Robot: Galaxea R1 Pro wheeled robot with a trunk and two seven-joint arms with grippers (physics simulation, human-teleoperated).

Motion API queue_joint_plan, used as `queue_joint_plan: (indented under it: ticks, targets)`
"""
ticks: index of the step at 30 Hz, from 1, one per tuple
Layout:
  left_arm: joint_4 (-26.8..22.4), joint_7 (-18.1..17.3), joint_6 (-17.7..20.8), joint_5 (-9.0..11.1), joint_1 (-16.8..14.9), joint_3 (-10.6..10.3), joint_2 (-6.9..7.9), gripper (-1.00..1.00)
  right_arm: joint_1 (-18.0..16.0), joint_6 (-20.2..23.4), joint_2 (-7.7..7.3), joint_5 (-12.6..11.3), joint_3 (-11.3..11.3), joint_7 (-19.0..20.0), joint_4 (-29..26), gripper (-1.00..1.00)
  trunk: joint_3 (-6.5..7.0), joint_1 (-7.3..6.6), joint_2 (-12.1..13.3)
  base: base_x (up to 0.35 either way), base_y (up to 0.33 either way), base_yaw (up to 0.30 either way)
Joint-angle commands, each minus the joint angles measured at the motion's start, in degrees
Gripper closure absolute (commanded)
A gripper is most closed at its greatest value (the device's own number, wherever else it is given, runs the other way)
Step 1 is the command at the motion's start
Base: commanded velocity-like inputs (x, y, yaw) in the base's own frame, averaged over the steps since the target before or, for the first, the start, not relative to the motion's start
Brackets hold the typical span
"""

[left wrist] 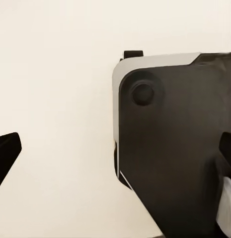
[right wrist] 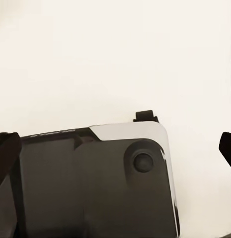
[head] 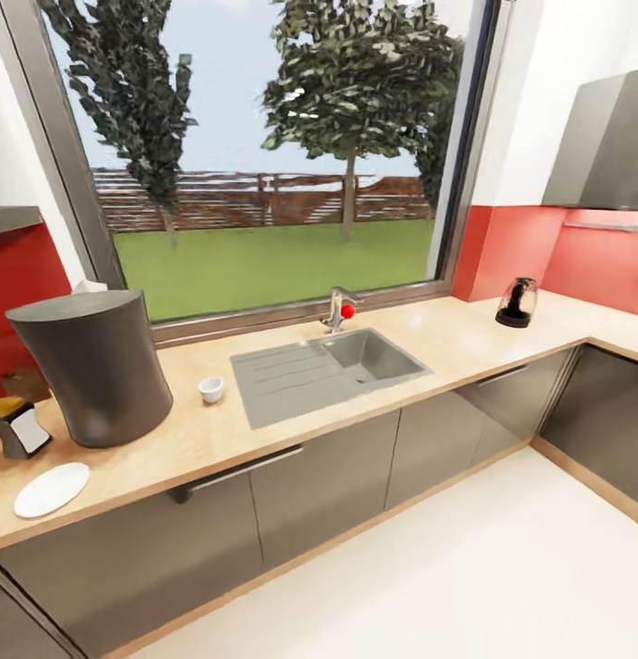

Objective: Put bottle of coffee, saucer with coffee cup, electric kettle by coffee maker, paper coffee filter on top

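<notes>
Left pincer (left wrist: pixel 115 163) spread, cup (head: pixel 211 390) beside sink (head: pixel 291 380)

A light wooden counter (head: pixel 428 343) runs beneath the window and turns a corner at the right. Set into it is a grey sink (head: pixel 332 371) with a faucet (head: pixel 337 309) behind. On the counter, left of the sink, stand a small white coffee cup (head: pixel 211 389), a large dark coffee maker (head: pixel 94 364) and a white saucer (head: pixel 51 489) near the front edge. An electric kettle (head: pixel 518 302) stands well apart, near the corner.
</notes>
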Motion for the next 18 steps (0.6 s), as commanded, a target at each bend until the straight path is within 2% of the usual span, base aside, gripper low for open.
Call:
queue_joint_plan:
  ticks: [1, 6, 18]
  targets:
    - [0.0, 0.1, 0.1, -0.5, 0.0, 0.2, 0.03, -1.00, -0.1, 0.0, 0.00, 0.5, -0.5, 0.2, 0.0, -1.00, -0.16, 0.04, -0.1, 0.094, -0.059, -0.299]
    - [0.0, 0.4, 0.0, -0.6, 0.0, 0.0, 0.08, -1.00, -0.1, 0.1, -0.02, 0.4, -0.5, 0.2, 0.0, -1.00, -0.34, 0.04, -0.1, 0.213, -0.123, -0.290]
    - [0.1, 0.7, -0.1, -0.7, 0.8, 0.0, 0.35, -1.00, -0.1, 0.0, -0.38, 0.4, -0.5, 0.4, 0.0, -1.00, -0.86, 0.04, -0.1, 0.292, -0.133, -0.279]
